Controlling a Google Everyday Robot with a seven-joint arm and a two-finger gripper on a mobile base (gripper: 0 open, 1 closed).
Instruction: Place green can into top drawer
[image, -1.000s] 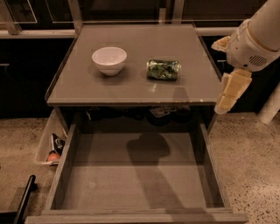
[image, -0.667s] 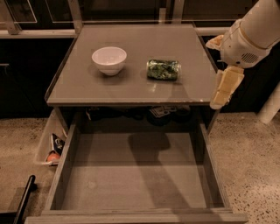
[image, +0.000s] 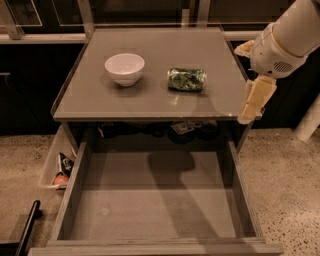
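Observation:
The green can (image: 186, 79) lies on its side on the grey cabinet top (image: 150, 97), right of centre. The top drawer (image: 155, 200) is pulled fully open below the cabinet top, and its flat grey bottom is bare. My gripper (image: 252, 102) hangs from the white arm at the right edge of the cabinet top, right of the can and apart from it. It holds nothing that I can see.
A white round bowl (image: 124, 68) stands on the cabinet top left of the can. A narrow pale plastic bin (image: 57, 165) with small colourful items hangs at the cabinet's left side. A black bar (image: 27, 227) lies on the speckled floor at bottom left.
The arm and gripper have moved a little to the left, toward the cabinet's right edge. The can, bowl and drawer have not moved.

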